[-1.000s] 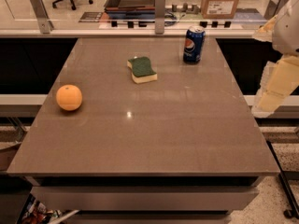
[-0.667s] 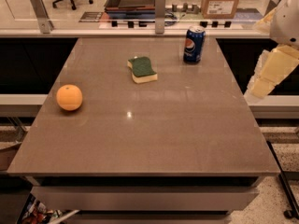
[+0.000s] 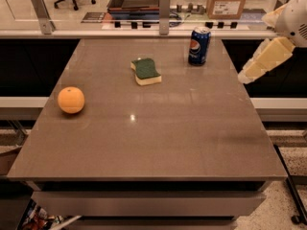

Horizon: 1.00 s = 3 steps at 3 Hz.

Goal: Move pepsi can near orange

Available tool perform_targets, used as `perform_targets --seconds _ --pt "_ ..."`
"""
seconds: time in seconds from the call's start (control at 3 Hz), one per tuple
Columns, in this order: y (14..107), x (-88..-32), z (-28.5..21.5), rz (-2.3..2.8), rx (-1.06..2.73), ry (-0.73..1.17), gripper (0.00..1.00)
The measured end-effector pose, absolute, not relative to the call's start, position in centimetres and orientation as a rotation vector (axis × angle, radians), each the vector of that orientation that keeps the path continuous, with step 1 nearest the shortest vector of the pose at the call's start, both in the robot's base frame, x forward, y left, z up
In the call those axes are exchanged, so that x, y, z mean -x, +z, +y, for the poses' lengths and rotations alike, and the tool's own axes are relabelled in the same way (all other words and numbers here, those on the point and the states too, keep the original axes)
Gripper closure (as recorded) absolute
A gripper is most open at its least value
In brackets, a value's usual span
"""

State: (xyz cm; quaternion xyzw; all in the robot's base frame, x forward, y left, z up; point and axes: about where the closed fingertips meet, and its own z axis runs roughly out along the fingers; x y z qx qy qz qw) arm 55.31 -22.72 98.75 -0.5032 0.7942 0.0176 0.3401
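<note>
The pepsi can [image 3: 198, 45] is blue with a silver top and stands upright at the far right of the brown table [image 3: 158, 143]. The orange [image 3: 71, 100] rests near the table's left edge, far from the can. My gripper [image 3: 261, 62], cream-coloured, hangs at the right edge of the view, just past the table's right side. It is to the right of the can and a little nearer the camera, touching nothing.
A green-and-yellow sponge [image 3: 146, 71] lies on the table between the can and the orange, closer to the can. A glass partition with metal posts [image 3: 164, 6] runs along the table's far edge. A cardboard box [image 3: 229, 0] stands behind it.
My gripper has moved up and left in the view, closer to the table's right edge and the can. The can, orange and sponge have not moved.
</note>
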Motion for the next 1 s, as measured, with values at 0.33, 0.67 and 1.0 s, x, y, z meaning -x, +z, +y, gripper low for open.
perform_targets --seconds 0.33,0.67,1.0 --pt "97.4 -58.5 -23.0 2.034 1.174 0.150 0.00" --pt "95.7 -61.7 -22.8 2.014 1.065 0.266 0.00" --pt "94.0 -64.6 -22.3 1.998 0.978 0.362 0.00"
